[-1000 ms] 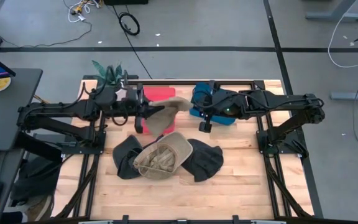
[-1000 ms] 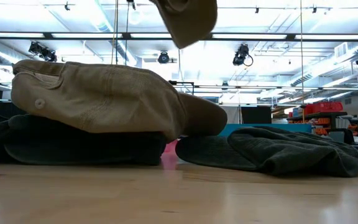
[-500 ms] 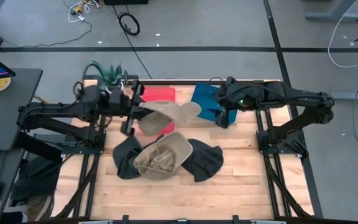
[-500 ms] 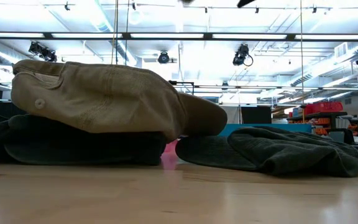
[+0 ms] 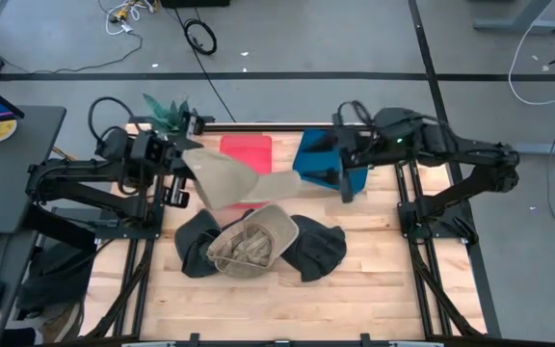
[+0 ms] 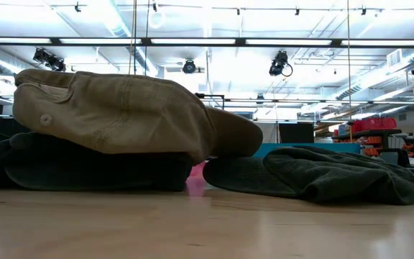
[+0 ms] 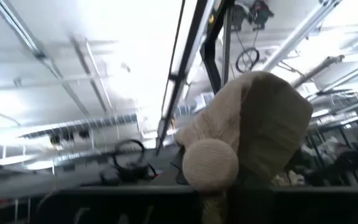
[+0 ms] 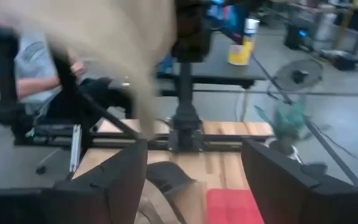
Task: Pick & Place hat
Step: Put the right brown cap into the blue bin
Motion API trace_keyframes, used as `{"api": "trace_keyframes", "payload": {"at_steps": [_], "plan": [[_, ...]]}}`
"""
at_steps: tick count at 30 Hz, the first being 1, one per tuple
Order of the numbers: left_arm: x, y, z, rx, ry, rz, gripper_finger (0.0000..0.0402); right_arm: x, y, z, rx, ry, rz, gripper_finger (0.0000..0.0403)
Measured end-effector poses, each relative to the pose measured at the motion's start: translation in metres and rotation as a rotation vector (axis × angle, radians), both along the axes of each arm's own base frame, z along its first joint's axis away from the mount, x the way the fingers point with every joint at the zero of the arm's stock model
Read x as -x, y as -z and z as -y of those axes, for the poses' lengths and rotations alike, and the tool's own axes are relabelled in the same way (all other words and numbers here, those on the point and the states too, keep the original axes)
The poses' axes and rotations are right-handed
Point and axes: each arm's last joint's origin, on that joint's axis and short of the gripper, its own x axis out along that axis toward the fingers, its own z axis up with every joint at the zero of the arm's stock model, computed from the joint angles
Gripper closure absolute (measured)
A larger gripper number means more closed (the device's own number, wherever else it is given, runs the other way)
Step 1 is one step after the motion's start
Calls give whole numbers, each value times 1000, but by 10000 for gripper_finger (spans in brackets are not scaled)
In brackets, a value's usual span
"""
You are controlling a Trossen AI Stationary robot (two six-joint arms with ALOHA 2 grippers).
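Hat (image 5: 222, 178) aloft, soft and floppy
Our left pincer (image 5: 179, 166) is clamped on its limp crown; our right pincer (image 5: 344, 179) hangs open. We'd grip fabric folds.

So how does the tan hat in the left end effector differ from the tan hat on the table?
The held hat hangs lifted above the table, clamped by the left end effector; the other tan hat lies on dark hats, opening upward, untouched. Both are tan fabric.
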Motion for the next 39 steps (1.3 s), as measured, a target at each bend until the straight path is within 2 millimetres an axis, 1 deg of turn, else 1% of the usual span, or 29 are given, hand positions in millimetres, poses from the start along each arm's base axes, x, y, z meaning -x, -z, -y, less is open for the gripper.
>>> {"api": "trace_keyframes", "payload": {"at_steps": [4,8,10,14,19,21,25,30,34,39], "plan": [[3,-3,0,-22,-23,57,397,-11,7,-9,32,-41,-20,142],[3,-3,0,-17,-18,56,397,-23,10,-13,69,-53,12,142],[4,-3,0,-16,-18,57,397,-27,6,-12,95,-22,62,142],[4,-4,0,-5,-29,59,397,-29,-5,-7,108,20,177,142],[4,-4,-1,7,-41,67,397,-28,-15,-9,84,-47,291,142],[4,-4,-1,8,-41,67,397,-28,-15,-10,59,-70,287,142],[4,-4,-1,9,-41,67,397,-28,-14,-10,-9,-64,269,142],[6,-6,-1,9,-41,91,397,-28,-15,-11,25,-67,288,142],[6,-6,-1,9,-40,89,397,-38,-8,-11,37,-66,262,142],[6,-6,-1,13,-36,90,397,-55,0,-12,86,-68,284,142]]}}
